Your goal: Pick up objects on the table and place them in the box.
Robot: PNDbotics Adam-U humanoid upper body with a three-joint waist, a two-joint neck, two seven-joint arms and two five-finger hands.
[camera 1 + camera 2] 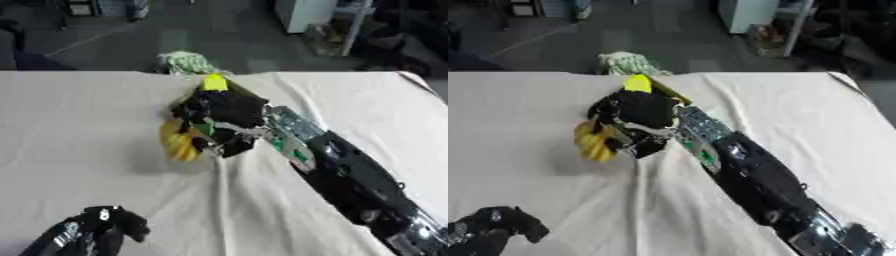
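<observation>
My right hand (220, 117) is raised over the middle of the white-clothed table (79, 125), its fingers curled around a yellow ridged object (179, 143) that hangs from its left side. A bright yellow piece (215, 82) shows just beyond the hand; how it sits I cannot make out. A pale green and white bundle (185, 62) lies at the table's far edge. My left hand (96, 231) is held above the lower left corner with its fingers open, holding nothing. A box shows partly behind my right hand in both views.
The cloth is creased into a ridge (223, 175) running from under my right hand toward the front. My right arm (359, 185) crosses the right half of the table. Beyond the far edge are a dark floor and white furniture (306, 12).
</observation>
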